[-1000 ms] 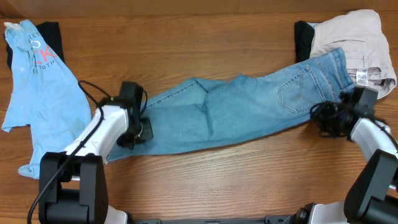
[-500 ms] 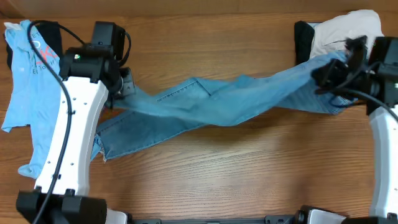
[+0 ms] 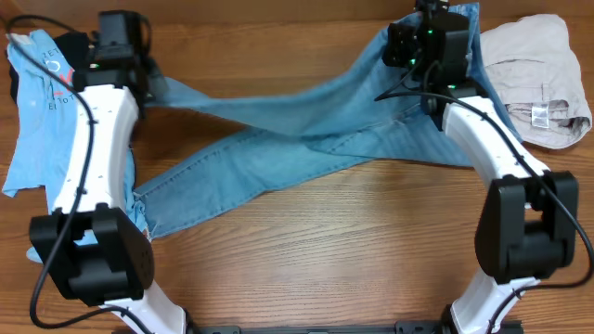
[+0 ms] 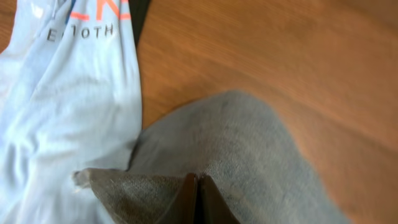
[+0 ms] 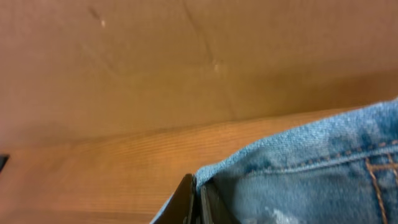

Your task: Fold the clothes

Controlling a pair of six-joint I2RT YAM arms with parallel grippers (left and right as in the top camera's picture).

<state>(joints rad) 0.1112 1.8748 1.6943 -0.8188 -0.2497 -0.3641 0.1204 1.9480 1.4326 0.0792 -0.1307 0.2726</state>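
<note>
Overhead: mid-fold, jeans [image 3: 306, 130] strung along the far edge of the surface [image 3: 371, 260], one leg trailing toward the near-left corner. Left hand [image 4: 196, 188] clenched on denim beside the T-shirt [image 3: 37, 121]; right hand [image 5: 196, 190] pinching a stitched edge. Next, probably: lowering flat, edges aligned. Fingertips barely visible; both pinch denim.

Four garments lie on one wooden counter [image 3: 371, 250]. One pair of light-blue denim jeans [image 3: 278, 139] is pinched by two tools (left tool [image 4: 198, 184], right tool [image 5: 198, 186]). One pale-blue printed T-shirt [image 3: 28, 139] and one black garment [image 4: 139, 14] lie beside the left tool. One pair of beige trousers [image 3: 529, 74] lies beside the right.
</note>
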